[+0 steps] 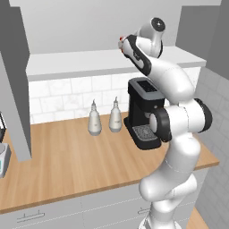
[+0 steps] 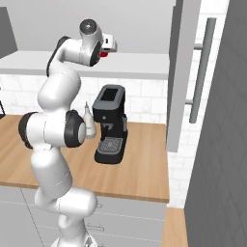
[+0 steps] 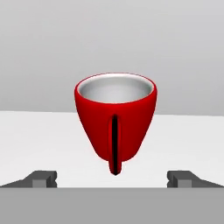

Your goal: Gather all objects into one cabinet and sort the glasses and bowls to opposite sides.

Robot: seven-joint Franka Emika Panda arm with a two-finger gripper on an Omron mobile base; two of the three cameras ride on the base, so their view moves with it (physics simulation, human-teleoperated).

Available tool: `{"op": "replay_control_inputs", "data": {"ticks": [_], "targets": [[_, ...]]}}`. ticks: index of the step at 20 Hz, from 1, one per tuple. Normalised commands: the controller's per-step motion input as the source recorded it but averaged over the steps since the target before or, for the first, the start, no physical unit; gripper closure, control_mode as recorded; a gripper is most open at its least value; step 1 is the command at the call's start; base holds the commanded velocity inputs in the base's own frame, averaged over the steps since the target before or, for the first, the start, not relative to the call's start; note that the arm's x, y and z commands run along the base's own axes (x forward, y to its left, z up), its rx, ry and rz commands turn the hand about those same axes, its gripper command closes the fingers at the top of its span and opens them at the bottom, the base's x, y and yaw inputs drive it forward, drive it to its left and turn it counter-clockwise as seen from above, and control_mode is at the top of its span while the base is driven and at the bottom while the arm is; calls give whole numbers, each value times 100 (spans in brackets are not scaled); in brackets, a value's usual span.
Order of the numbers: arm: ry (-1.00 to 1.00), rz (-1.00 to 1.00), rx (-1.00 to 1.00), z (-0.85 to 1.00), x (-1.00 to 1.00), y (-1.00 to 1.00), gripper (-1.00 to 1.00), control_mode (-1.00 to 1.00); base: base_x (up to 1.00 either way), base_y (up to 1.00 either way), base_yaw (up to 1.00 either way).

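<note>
Gripper [image 3: 113, 178] jaws spread wide, nothing held. Red cup [image 3: 115, 118] upright on pale cabinet shelf [image 3: 39, 144], centred between fingertips, handle facing camera; contact unclear, probably none. Base views: arm raised to shelf above coffee machine [image 1: 144, 112]

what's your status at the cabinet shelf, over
Fingers open wide, nothing held. Red cup upright on pale shelf, centred ahead of the fingers, handle facing the hand. Nothing in between.
</note>
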Motion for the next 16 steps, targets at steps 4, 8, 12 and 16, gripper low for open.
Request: {"op": "replay_control_inputs", "data": {"ticks": [4,8,12,16], "targets": [[0,0,0,0,11,0,-100,-100,0,0,0],[0,0,0,0,27,0,-100,-100,0,0,0],[0,0,0,0,25,0,-100,-100,0,0,0],[0,0,0,0,12,0,-100,-100,0,0,0]]}}
